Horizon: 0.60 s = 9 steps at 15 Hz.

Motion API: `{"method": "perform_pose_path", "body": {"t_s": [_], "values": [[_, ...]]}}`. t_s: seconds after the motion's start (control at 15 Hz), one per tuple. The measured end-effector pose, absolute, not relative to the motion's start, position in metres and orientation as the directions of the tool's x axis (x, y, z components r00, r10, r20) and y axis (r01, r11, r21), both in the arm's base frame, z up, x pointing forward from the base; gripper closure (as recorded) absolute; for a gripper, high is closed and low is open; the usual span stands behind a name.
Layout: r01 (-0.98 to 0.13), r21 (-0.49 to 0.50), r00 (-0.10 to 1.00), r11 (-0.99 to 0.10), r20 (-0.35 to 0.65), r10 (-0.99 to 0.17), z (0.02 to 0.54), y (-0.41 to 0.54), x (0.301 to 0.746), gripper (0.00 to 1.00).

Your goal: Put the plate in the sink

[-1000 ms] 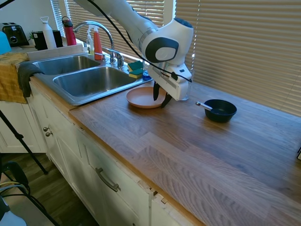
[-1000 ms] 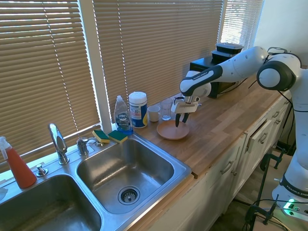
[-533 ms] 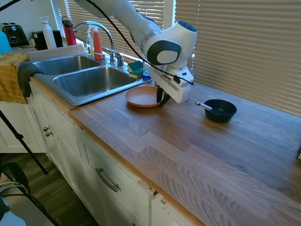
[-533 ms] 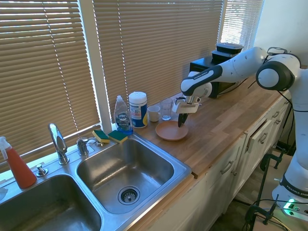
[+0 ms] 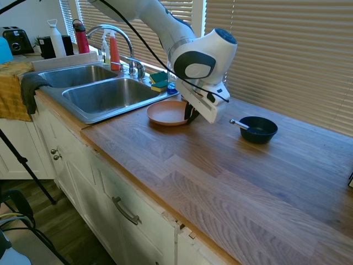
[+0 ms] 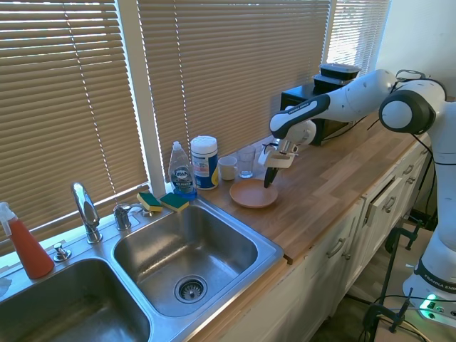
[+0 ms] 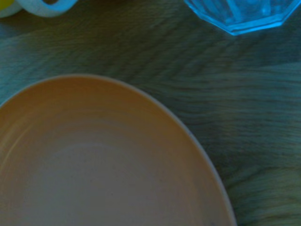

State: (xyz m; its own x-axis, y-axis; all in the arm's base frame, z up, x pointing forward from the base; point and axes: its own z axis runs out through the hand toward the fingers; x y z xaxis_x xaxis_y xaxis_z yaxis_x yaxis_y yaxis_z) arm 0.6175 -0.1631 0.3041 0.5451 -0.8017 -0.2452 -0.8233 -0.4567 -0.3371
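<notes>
The salmon-orange plate (image 5: 167, 113) (image 6: 251, 194) lies on the wooden counter just right of the sink (image 5: 77, 113) (image 6: 274, 249), close to the right basin's corner. My gripper (image 5: 190, 115) (image 6: 268, 180) points down at the plate's edge on the side away from the sink, and its fingers are shut on the rim. Much of the wrist view is taken up by the plate (image 7: 94, 160), seen from close above. The double-basin sink is steel, and both basins look bare.
A black bowl (image 5: 258, 130) with a spoon sits further right on the counter. Behind the plate stand a glass (image 6: 246, 162) (image 7: 235, 14), a mug (image 6: 228, 168), a white canister (image 6: 204, 162) and a dish soap bottle (image 6: 182, 172). Sponges (image 5: 159, 81) lie by the faucet (image 5: 113, 33).
The fingers stood open astride the plate's rim a second ago and have closed on it. The plate has slid slightly toward the sink, and the wrist has tilted.
</notes>
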Motion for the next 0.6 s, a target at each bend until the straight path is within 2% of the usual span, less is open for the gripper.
{"method": "perform_pose_path", "body": {"t_s": [0.33, 0.6], "values": [[-0.794, -0.362, 0.587, -0.488, -0.248, -0.771, 0.311, -0.15, 0.606, 1.0], [-0.756, -0.381, 0.635, -0.533, -0.227, -0.739, 0.342, -0.114, 0.595, 1.0]]}}
